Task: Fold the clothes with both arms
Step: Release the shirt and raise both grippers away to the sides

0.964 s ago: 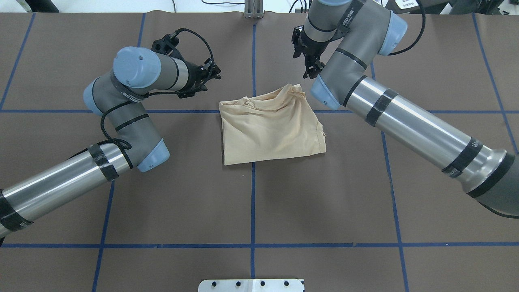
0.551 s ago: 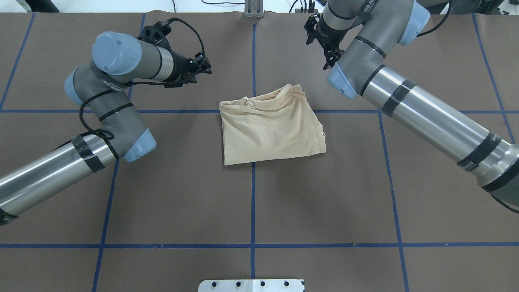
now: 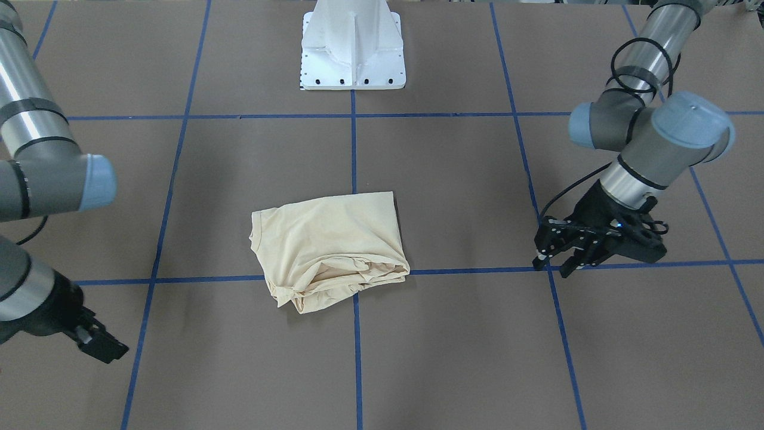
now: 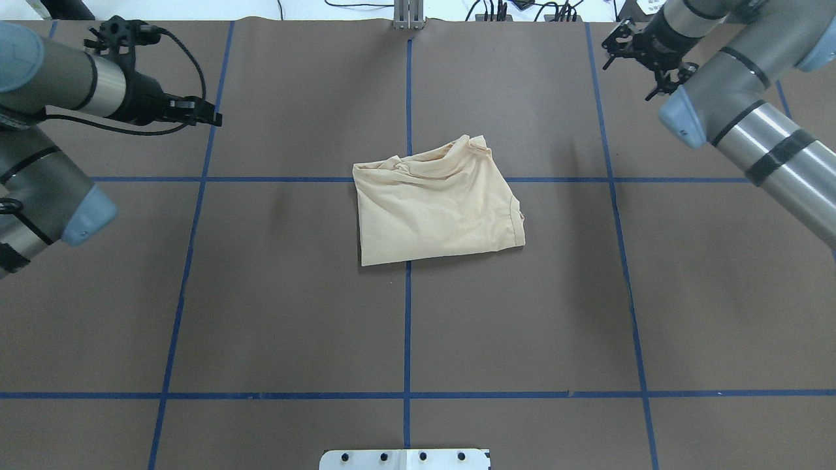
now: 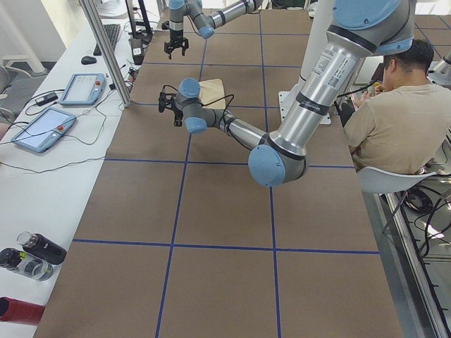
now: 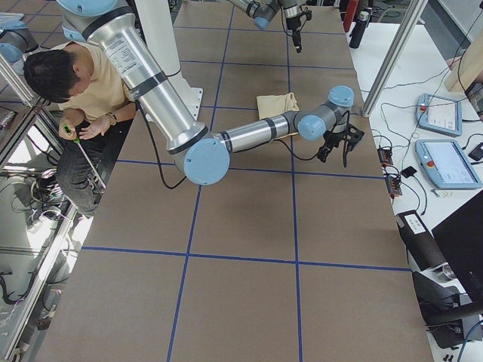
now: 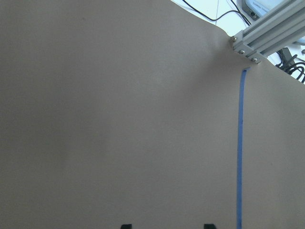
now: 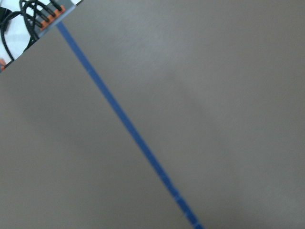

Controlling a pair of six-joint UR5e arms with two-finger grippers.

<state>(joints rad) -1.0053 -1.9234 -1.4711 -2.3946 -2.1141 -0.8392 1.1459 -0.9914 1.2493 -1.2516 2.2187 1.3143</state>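
Lying folded on table, cream T-shirt

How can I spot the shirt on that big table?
Find the big brown table marked with blue tape lines. Near its middle, over one line crossing, lies the folded cream-yellow shirt. It is the only soft cloth; either side are hard grey robot arms.

We see the T-shirt as thin, matt, creased cloth. The tabletop wears matt brown paper with smooth blue tape. The right arm shows glossy metal; the left tool looks matt black.
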